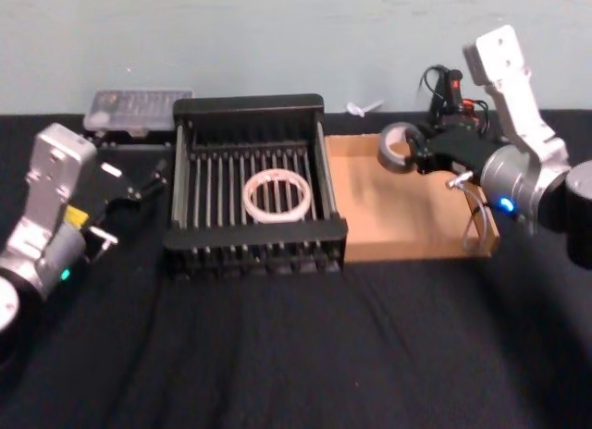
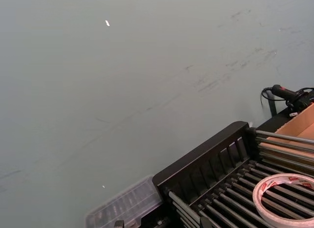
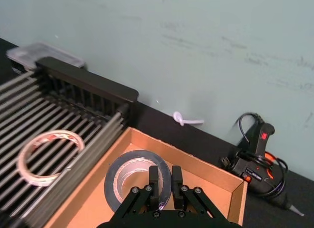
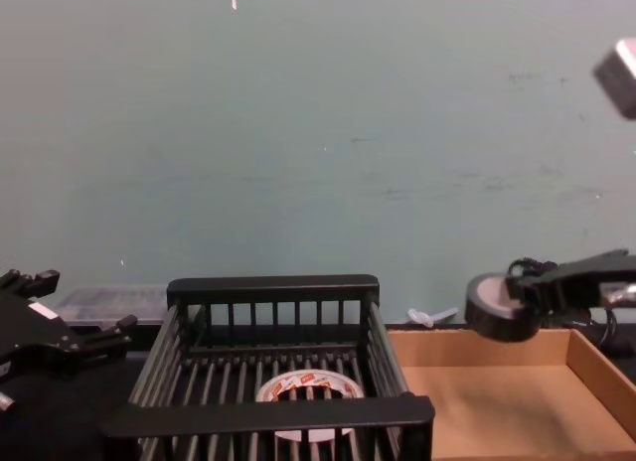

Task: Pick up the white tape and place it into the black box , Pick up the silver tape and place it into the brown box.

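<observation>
At upper right, the right claw point(image 1: 413, 155) grips the silver tape point(image 1: 396, 148) above the brown box point(image 1: 407, 235); next, release it. The white tape point(image 1: 277, 195) lies in the black box point(image 1: 254, 110). The left claw point(image 1: 139, 181) hangs open, idle.

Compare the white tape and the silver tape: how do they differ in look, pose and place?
The white tape is pale and thin-walled; the silver tape is dark grey and thicker. The white tape lies flat on the black box floor; the silver tape hangs tilted above the brown box, pinched by the right gripper. The left gripper touches neither. Both are ring-shaped rolls.
</observation>
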